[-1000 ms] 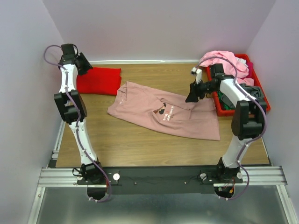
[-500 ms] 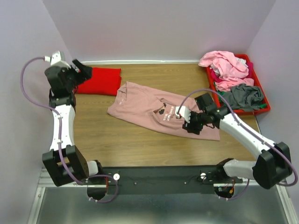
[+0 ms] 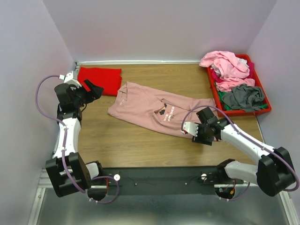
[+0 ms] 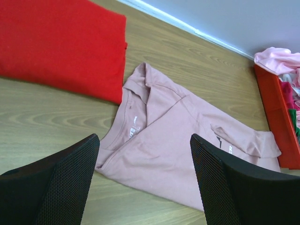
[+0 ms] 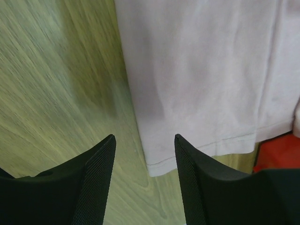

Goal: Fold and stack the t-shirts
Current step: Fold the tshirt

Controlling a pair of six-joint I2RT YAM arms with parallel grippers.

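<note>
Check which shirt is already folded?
The red shirt, a neat rectangle far left. The dusty-pink shirt lies spread out; crumpled shirts fill the bin.

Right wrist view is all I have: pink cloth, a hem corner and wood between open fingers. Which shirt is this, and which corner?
Observer: It's the dusty-pink t-shirt, spread out mid-table. Your right hand is at its near right hem corner.
Operator: Where's the left hand?
Observer: The left hand is open above the table wood on the shirt's left side, facing the collar.
Operator: Anything folded already?
Observer: Yes, a red t-shirt lies folded at the table's far left corner.
</note>
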